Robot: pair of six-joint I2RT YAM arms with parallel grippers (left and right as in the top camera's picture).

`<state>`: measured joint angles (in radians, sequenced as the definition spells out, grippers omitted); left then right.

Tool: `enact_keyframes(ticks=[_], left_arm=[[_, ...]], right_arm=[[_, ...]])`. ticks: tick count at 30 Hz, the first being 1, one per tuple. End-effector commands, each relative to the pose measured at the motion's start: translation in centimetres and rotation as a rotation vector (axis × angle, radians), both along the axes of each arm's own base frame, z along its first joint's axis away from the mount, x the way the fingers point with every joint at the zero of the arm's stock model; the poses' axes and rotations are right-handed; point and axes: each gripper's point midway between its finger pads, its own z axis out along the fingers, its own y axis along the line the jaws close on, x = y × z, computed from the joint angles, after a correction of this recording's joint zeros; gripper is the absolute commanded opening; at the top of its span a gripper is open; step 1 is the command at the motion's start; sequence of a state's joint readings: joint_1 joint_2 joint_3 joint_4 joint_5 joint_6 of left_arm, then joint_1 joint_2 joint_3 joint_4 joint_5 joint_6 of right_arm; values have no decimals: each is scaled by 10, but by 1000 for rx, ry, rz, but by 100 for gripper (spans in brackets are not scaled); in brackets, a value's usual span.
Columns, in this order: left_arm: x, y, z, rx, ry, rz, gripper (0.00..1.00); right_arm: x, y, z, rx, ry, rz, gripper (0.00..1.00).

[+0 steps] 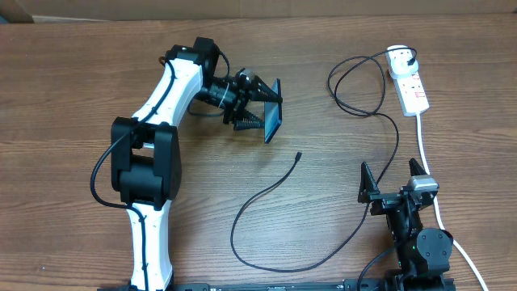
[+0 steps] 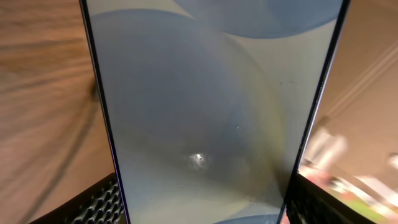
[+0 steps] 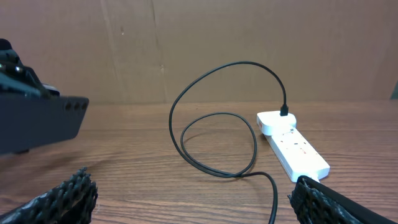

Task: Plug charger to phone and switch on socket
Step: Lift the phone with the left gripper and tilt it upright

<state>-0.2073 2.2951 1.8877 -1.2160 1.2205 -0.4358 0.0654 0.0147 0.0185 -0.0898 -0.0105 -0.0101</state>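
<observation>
My left gripper (image 1: 257, 103) is shut on the phone (image 1: 273, 110) and holds it on edge above the table. In the left wrist view the phone's light screen (image 2: 211, 112) fills the frame between the two fingers. The charger cable (image 1: 323, 246) lies looped across the table, its small connector tip (image 1: 299, 155) free on the wood below the phone. Its plug (image 1: 410, 58) sits in the white socket (image 1: 408, 81) at the far right, which also shows in the right wrist view (image 3: 292, 146). My right gripper (image 1: 394, 179) is open and empty at the near right.
The socket's thick white cord (image 1: 432, 182) runs down the right side, past my right gripper to the table's front edge. The charger cable (image 3: 214, 134) coils in loops to the left of the socket. A brown cardboard wall (image 3: 249, 37) stands behind the table.
</observation>
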Motion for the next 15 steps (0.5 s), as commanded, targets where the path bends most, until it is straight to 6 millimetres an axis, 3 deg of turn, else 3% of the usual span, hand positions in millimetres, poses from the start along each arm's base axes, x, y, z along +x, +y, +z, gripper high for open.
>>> enact_keyframes(ticks=[1, 9, 15], left_arm=[[7, -2, 38, -154, 92, 48, 74], [17, 12, 69, -321, 184, 98, 73], [26, 28, 69, -308, 269, 152, 73]], right_arm=[[0, -2, -1, 7, -7, -13, 100], [0, -2, -1, 7, -7, -13, 100], [0, -2, -1, 7, -7, -13, 100]])
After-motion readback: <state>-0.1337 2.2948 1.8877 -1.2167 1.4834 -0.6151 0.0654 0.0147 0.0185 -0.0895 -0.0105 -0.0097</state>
